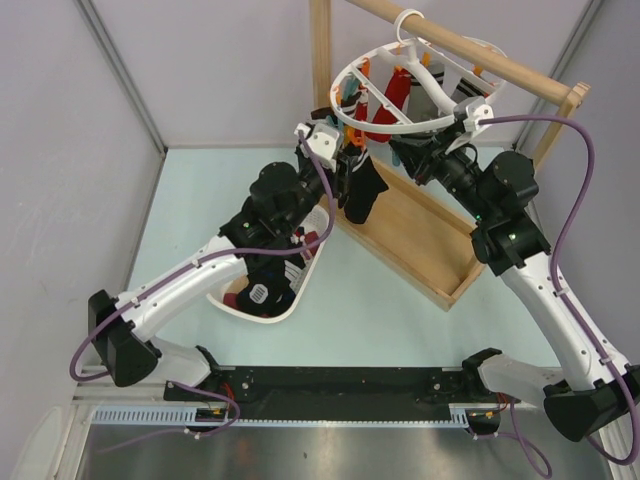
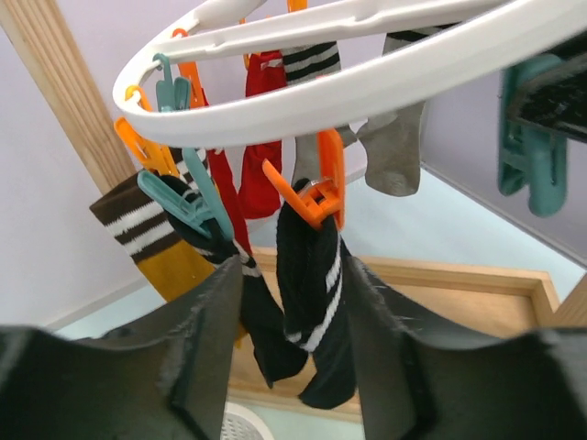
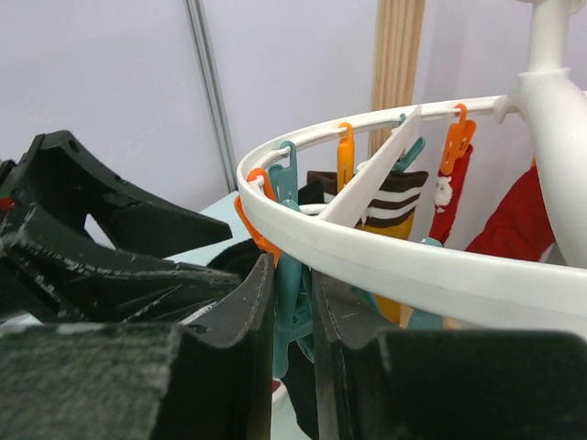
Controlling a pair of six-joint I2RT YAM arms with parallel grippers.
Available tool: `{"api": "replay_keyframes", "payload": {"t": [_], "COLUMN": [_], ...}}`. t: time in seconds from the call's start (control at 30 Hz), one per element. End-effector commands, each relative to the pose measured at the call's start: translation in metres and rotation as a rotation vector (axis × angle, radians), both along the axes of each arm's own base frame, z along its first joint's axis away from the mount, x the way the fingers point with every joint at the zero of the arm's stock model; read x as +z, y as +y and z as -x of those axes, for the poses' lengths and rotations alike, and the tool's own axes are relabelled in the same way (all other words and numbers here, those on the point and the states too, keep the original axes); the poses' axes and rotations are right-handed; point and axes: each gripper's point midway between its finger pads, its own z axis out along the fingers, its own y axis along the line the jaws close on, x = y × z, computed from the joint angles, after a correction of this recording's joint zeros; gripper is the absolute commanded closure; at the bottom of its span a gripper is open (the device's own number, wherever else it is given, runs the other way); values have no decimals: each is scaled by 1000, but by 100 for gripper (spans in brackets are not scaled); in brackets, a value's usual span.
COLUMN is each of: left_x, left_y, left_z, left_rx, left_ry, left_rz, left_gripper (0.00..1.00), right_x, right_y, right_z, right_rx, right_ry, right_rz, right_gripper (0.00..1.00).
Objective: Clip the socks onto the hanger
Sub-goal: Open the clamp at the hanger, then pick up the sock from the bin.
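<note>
The white ring hanger [image 1: 385, 128] hangs from the wooden rail, with several socks clipped under it. A black sock with white stripes [image 2: 307, 293] hangs from an orange clip [image 2: 321, 192] on the ring [image 2: 367, 87]. My left gripper [image 2: 298, 275] stands open around this sock, with a gap on its left side. From above the same sock [image 1: 362, 195] dangles below the left gripper [image 1: 348, 170]. My right gripper [image 3: 293, 275] is shut on a teal clip [image 3: 292, 312] just under the ring [image 3: 385, 266], and from above it [image 1: 405, 155] sits under the ring's front rim.
A red sock [image 2: 261, 137], a grey sock [image 2: 394, 156] and a mustard striped sock [image 2: 156, 238] hang on other clips. A white basket [image 1: 305, 280] holding dark socks lies under the left arm. The wooden base frame [image 1: 420, 240] and rail [image 1: 470, 50] stand behind.
</note>
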Motion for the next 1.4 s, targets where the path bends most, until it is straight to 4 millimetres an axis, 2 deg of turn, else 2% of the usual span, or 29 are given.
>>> {"api": "replay_keyframes", "payload": {"t": [0.0, 0.03, 0.07, 0.13, 0.17, 0.23, 0.33, 0.4, 0.47, 0.6, 0.67, 0.7, 0.77, 0.8, 0.9, 0.93, 1.0, 1.03, 1.13, 1.17, 1.23, 1.37], "left_x": [39, 41, 34, 41, 32, 31, 9, -13, -27, -84, -103, -123, -142, -164, -190, -207, -219, -233, -254, -270, -285, -318], "left_y": [14, 12, 13, 24, 28, 40, 62, 77, 89, 130, 142, 154, 162, 170, 179, 177, 178, 177, 179, 177, 176, 174], "left_z": [22, 26, 28, 34, 34, 37, 31, 24, 21, 4, 0, -5, -11, -15, -25, -32, -42, -48, -63, -70, -79, -99], "left_rx": [-53, -75, -80, -68, -52, -20, 56, 111, 146, 281, 328, 363, 393, 426, 464, 472, 490, 502, 529, 539, 553, 595], "left_ry": [-120, -135, -131, -152, -138, -132, -61, 9, 77, 274, 355, 418, 488, 555, 662, 709, 730, 760, 806, 839, 870, 915], "left_rz": [87, 95, 88, 114, 109, 113, 90, 58, 86, 38, 53, 26, 10, -29, -23, -24, -19, -23, 0, -13, -20, -48], "left_gripper": [44, 41, 37, 34, 30, 29, 28, 28, 28, 28, 28, 28, 28, 28, 28, 28, 29, 29, 31, 32, 32, 40], "right_x": [23, 22, 22, 20, 20, 17, 13, 12, 9, 8, 8, 8, 7, 8, 7, 6, 7, 7, 7, 7, 7, 8], "right_y": [2, 2, 3, 3, 4, 5, 5, 6, 5, 4, 4, 3, 2, 0, 0, 0, -2, -1, -3, -3, -3, -3], "right_z": [10, 8, 8, 6, 6, 3, 1, 0, -1, -3, -2, -3, -3, -4, -4, -5, -5, -4, -4, -4, -4, -3], "right_rx": [0, -10, -9, -15, -12, -16, -24, -25, -33, -37, -41, -46, -52, -60, -65, -67, -73, -71, -77, -76, -80, -78], "right_ry": [-5, 4, 9, 16, 19, 27, 35, 37, 43, 45, 44, 42, 46, 45, 46, 48, 47, 49, 44, 43, 44, 41], "right_rz": [-81, -89, -96, -98, -100, -98, -88, -82, -77, -70, -70, -69, -69, -69, -69, -64, -65, -66, -63, -61, -60, -61], "right_gripper": [98, 98, 98, 98, 98, 99, 99, 99, 99, 99, 99, 99, 99, 99, 99, 99, 99, 100, 99, 100, 100, 100]}}
